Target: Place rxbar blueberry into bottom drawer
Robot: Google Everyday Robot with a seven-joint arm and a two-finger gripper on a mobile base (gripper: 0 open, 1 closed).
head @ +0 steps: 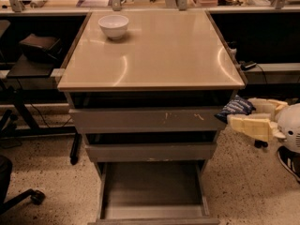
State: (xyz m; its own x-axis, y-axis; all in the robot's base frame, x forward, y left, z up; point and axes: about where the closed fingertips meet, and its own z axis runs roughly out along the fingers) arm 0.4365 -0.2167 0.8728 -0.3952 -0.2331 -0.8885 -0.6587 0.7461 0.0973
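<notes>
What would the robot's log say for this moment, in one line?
claw: right of cabinet | holding: rxbar blueberry | bottom drawer: open, bar not in

Right-side cream end effector (241,112), white wrist (291,125)

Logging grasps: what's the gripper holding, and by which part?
The rxbar blueberry, pinched by its right end between the fingers of the gripper.
</notes>
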